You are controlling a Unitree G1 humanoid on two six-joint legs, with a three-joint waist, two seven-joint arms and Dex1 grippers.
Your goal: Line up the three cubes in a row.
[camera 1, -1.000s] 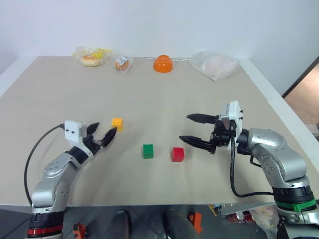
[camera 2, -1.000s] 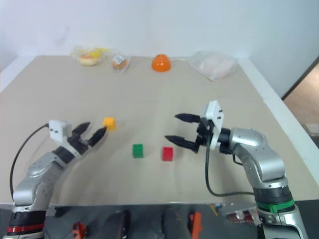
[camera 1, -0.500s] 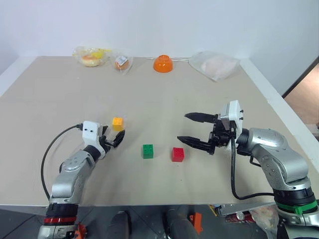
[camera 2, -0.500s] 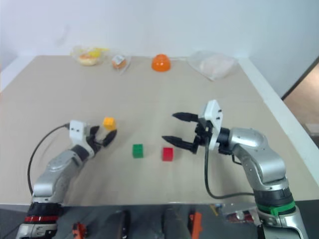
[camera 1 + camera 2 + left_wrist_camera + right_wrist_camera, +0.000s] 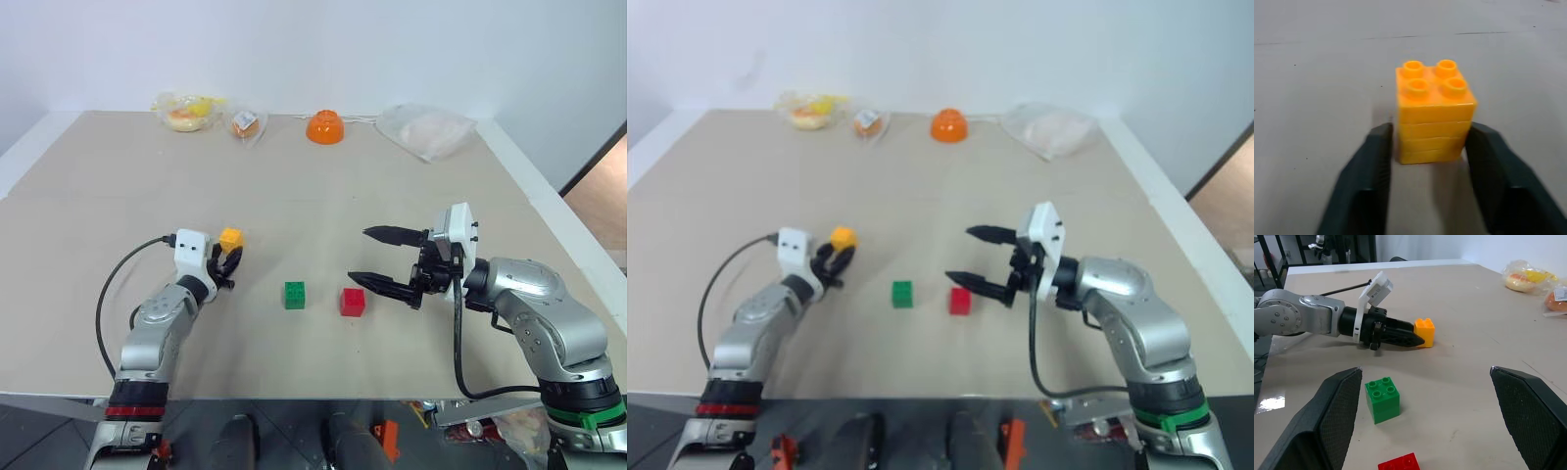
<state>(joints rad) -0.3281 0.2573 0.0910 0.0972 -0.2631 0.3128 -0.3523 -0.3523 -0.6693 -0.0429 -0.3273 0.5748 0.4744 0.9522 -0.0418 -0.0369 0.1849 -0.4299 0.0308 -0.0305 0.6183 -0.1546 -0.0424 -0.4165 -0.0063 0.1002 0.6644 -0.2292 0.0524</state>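
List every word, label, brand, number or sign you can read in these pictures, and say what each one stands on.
None can be read.
The wrapped bun at the far edge of the table carries a small white label: too small and blurred to read.
The yellow cube, green cube and red cube show only plain studs, no lettering.

An orange bowl (image 5: 324, 127) and three clear bags (image 5: 428, 130) line the table's (image 5: 294, 196) far edge.

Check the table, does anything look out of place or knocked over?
Nothing spilled or damaged. The yellow cube sits off from the other two: the green cube and red cube stand side by side, while yellow is farther back and to the left, upright, with the left gripper closing on it.
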